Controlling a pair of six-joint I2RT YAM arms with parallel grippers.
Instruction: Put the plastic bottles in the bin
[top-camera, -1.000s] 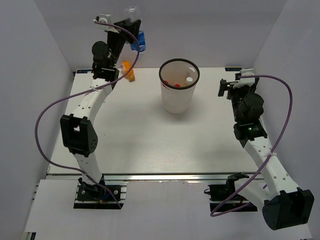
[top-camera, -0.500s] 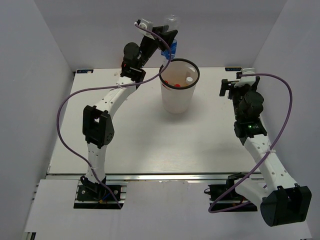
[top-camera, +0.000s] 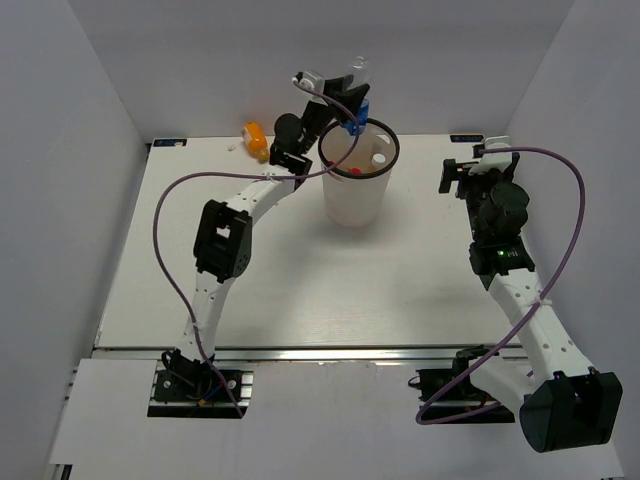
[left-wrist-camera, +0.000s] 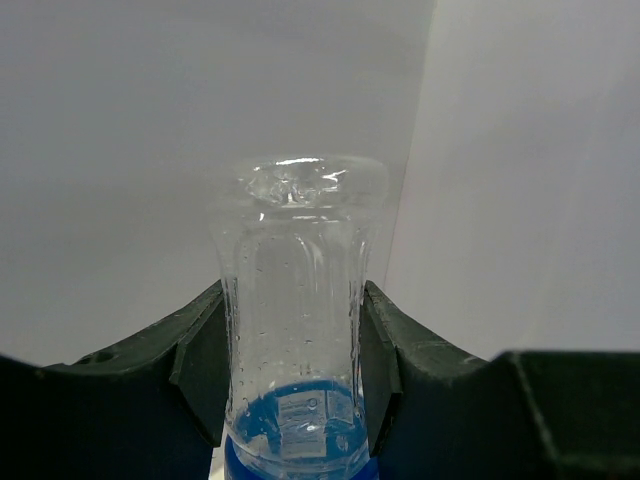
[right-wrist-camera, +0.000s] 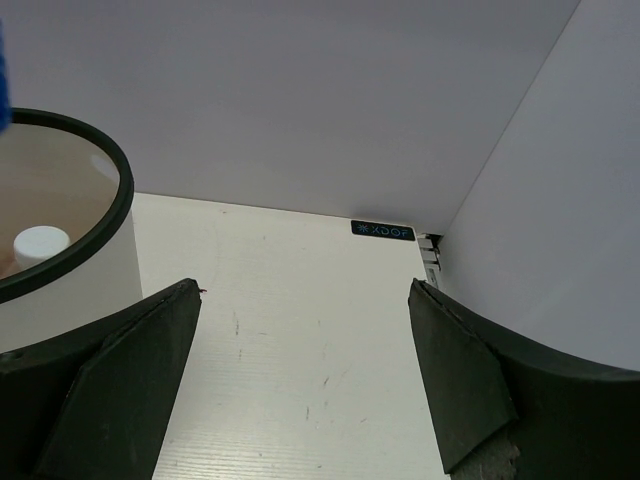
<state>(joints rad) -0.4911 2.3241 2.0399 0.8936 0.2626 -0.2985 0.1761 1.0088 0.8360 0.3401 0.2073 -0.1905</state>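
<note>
From above, the left hand (top-camera: 343, 100) pinches a clear, blue-labelled bottle (top-camera: 358, 75) over the bin's (top-camera: 352, 205) 12 o'clock rim; an orange bottle (top-camera: 257, 141) lies on the counter (top-camera: 300, 280) at the bin's 10 o'clock. Left wrist: the ribbed clear body sits clamped on both sides. Right wrist: the right hand (right-wrist-camera: 303, 285) is spread, with the bin at 9 o'clock.

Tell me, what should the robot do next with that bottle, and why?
Probably open the left fingers and let the bottle drop: they clamp it what looks like just above the open mouth of the bin.
</note>
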